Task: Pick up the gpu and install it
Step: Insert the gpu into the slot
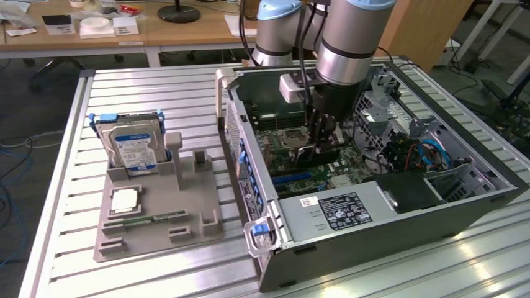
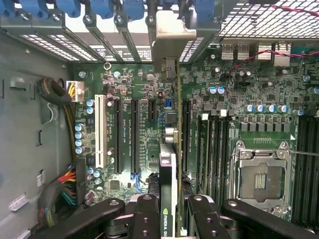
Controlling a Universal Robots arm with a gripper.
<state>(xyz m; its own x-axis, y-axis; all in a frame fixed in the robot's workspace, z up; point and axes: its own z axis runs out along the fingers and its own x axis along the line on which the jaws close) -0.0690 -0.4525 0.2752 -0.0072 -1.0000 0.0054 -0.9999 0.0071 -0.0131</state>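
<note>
End effector [image 2: 173,219] gripping gpu [image 2: 168,164] inside PC case [image 1: 398,236], over mobo [image 2: 149,137], HDD [image 1: 133,146] in holder [image 1: 157,220]

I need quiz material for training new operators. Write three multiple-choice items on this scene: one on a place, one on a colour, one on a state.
1. Relative to the open computer case, the gpu is:
A. outside it
B. inside it, over the motherboard
C. beneath it

2. The hard drive has a label that is:
A. blue and white
B. red
C. yellow

3. The tool is:
A. open, empty
B. shut, empty
C. shut on the gpu

Answers:
1 B: the wrist view shows the card on edge over the board.
2 A: the exterior view shows those colours on the upright drive.
3 C: the card sits clamped between the fingers.
</note>
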